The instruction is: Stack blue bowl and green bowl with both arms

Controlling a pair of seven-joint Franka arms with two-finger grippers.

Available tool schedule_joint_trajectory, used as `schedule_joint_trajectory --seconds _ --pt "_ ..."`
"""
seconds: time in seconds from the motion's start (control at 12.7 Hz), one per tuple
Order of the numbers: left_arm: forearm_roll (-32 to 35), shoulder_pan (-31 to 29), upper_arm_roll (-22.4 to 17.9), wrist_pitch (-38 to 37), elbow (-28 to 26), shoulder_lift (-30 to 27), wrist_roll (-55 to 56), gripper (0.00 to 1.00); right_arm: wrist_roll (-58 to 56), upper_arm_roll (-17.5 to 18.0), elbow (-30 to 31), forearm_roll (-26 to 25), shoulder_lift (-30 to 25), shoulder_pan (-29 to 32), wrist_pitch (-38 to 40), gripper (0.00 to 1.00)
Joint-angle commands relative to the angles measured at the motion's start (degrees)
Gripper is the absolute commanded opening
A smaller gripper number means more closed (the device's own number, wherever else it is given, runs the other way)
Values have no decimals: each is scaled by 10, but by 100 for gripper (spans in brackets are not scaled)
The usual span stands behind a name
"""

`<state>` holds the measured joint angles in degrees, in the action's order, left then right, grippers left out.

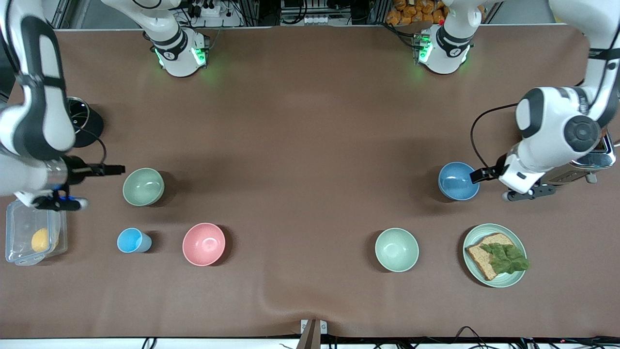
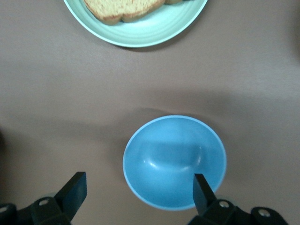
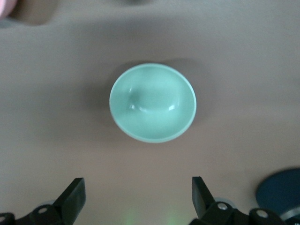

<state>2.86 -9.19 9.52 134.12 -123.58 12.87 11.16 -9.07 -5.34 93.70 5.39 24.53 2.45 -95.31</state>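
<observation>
Reaching in from the edge of the table, the left arm bends low so that the left gripper (image 2: 136, 194) hangs beside the blue bowl (image 1: 458, 181), with its fingers spread wide and holding nothing; in the left wrist view one finger (image 2: 202, 191) lies over the rim of the bowl and the other stands clear of it. The right arm comes in at the right arm's end of the table, and the right gripper (image 3: 136, 196) is near the green bowl (image 1: 143, 186), also wide open and empty, not touching it. Both bowls stand upright on the brown table (image 1: 300, 121), well apart from each other, each toward its own arm's end. No writing can be read on any of the things. Nearer to the front camera than the blue bowl lies a mint plate (image 1: 494, 261) with a bread slice (image 1: 484, 252) and a lettuce leaf (image 1: 506, 258) on it, and beside it a paler mint bowl (image 1: 396, 249). A toaster (image 1: 588, 165) is partly hidden by the left arm. Nearer than the green bowl stand a pink bowl (image 1: 204, 244) and a small sky-blue cup (image 1: 131, 240). A clear plastic box (image 1: 22, 223) with something yellow inside sits at the table's edge.
</observation>
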Motion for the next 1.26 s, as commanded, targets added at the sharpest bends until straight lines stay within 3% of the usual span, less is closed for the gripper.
schedule_joint_trajectory --seconds 0.0,0.32,0.63,0.79,0.95,1.02,1.18 --pt "17 -15 1 57 -35 13 -11 100 -62 2 -13 9 49 13 -39 100" --pt "19 -20 1 66 -35 38 -11 100 -121 2 -13 10 119 33 -123 100" --pt "27 -28 1 81 -34 61 -11 100 -170 3 -9 28 142 51 -122 100" --pt "27 -28 1 84 -33 66 -11 86 -181 5 6 44 145 59 -124 100" --pt "27 -26 1 84 -32 70 -11 53 -181 4 10 68 145 60 -123 31" --pt "27 -26 1 84 -30 72 -11 36 -181 4 10 68 145 60 -122 14" --pt "27 -23 1 84 -28 74 -3 4 -181 4 10 68 146 58 -122 6"
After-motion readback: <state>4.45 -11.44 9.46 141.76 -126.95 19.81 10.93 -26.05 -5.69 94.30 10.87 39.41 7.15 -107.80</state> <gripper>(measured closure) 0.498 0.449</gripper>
